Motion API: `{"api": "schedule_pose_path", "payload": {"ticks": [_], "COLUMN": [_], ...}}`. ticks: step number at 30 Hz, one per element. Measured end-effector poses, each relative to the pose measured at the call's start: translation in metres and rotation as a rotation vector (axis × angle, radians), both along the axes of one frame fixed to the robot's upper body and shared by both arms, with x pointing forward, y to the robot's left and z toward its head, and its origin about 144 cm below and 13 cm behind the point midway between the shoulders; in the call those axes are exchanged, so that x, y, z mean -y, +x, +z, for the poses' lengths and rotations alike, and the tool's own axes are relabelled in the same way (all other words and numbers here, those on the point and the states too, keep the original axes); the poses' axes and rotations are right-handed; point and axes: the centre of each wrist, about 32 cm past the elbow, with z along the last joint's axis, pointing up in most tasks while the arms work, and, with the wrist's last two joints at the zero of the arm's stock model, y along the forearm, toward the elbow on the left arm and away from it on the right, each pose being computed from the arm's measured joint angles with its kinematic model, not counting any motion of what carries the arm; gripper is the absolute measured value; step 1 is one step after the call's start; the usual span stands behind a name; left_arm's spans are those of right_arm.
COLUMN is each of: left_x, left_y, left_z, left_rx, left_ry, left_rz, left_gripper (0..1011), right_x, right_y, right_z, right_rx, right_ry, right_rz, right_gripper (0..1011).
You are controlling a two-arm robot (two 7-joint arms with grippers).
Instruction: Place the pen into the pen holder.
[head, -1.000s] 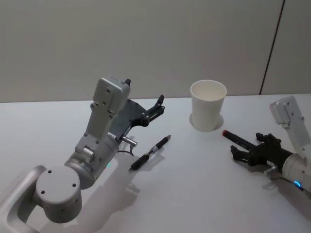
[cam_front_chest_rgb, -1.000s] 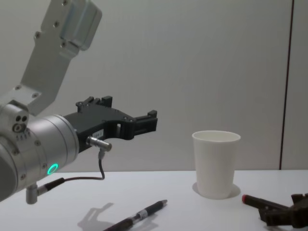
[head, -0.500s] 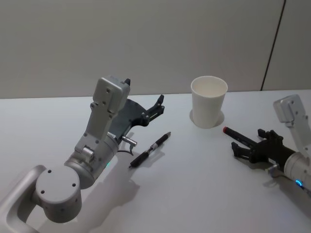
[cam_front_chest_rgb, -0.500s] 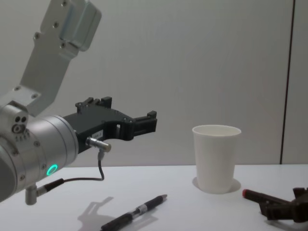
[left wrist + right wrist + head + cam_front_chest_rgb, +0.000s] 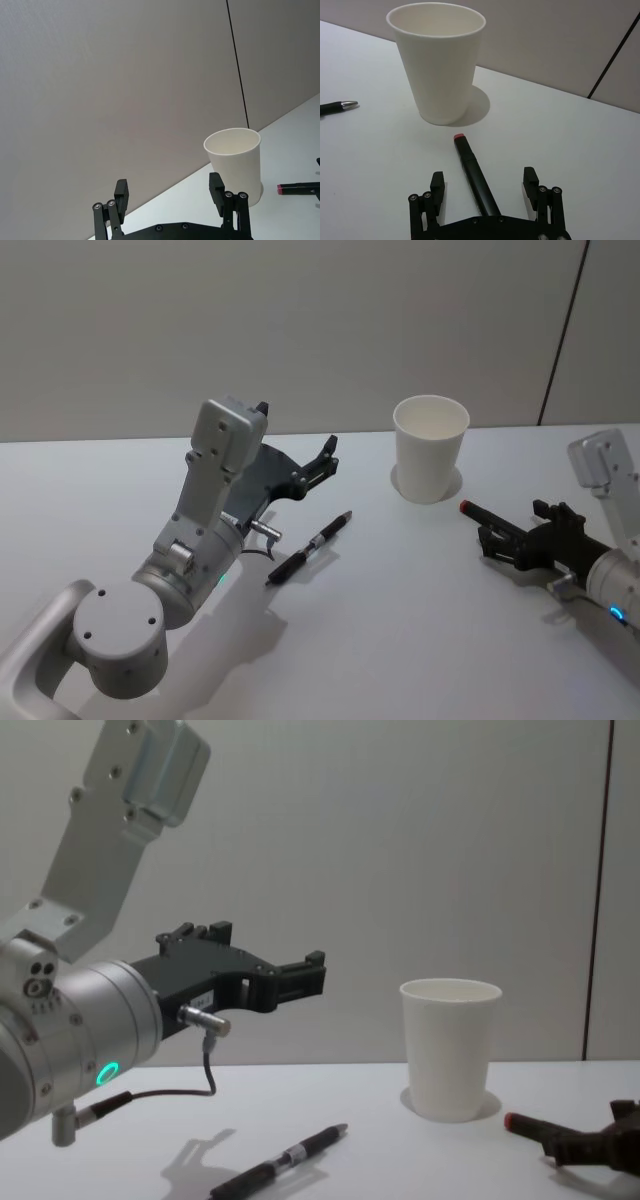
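The pen holder, a white paper cup, stands upright at the table's far middle. A black pen with a red end lies to its right, red end toward the cup. My right gripper is low over it and open, its fingers on either side of the barrel. A second black pen with a silver tip lies loose on the table's middle left. My left gripper hangs open and empty above the table, behind that pen and left of the cup.
The white table runs to a plain grey wall behind the cup. My left arm's big grey joints fill the near left. Free tabletop lies between the two pens and in front of them.
My right gripper has shifted slightly to the right around the red-ended pen, still open. The left arm, the silver-tipped pen and the cup have not moved.
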Motion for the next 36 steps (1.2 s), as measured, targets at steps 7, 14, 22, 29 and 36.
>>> {"api": "schedule_pose_path", "payload": {"ticks": [7, 14, 22, 29, 36], "left_x": [0.0000, 0.0000, 0.0000, 0.0000, 0.0000], "left_y": [0.0000, 0.0000, 0.0000, 0.0000, 0.0000], "left_z": [0.0000, 0.0000, 0.0000, 0.0000, 0.0000], "left_rx": [0.000, 0.000, 0.000, 0.000, 0.000], "left_ry": [0.000, 0.000, 0.000, 0.000, 0.000], "left_rz": [0.000, 0.000, 0.000, 0.000, 0.000], "left_gripper": [1001, 1001, 1001, 1001, 1001], "right_x": [-0.0002, -0.0002, 0.0005, 0.0013, 0.0015], "right_y": [-0.0001, -0.0011, -0.0030, -0.0043, -0.0047], "right_z": [0.0008, 0.0002, -0.0017, -0.0031, -0.0042], "right_rx": [0.001, -0.008, -0.028, -0.039, -0.044], "right_ry": [0.015, 0.026, 0.031, 0.030, 0.027], "right_rz": [-0.004, -0.010, -0.024, -0.031, -0.033], "right_gripper": [1000, 1000, 1000, 1000, 1000]}}
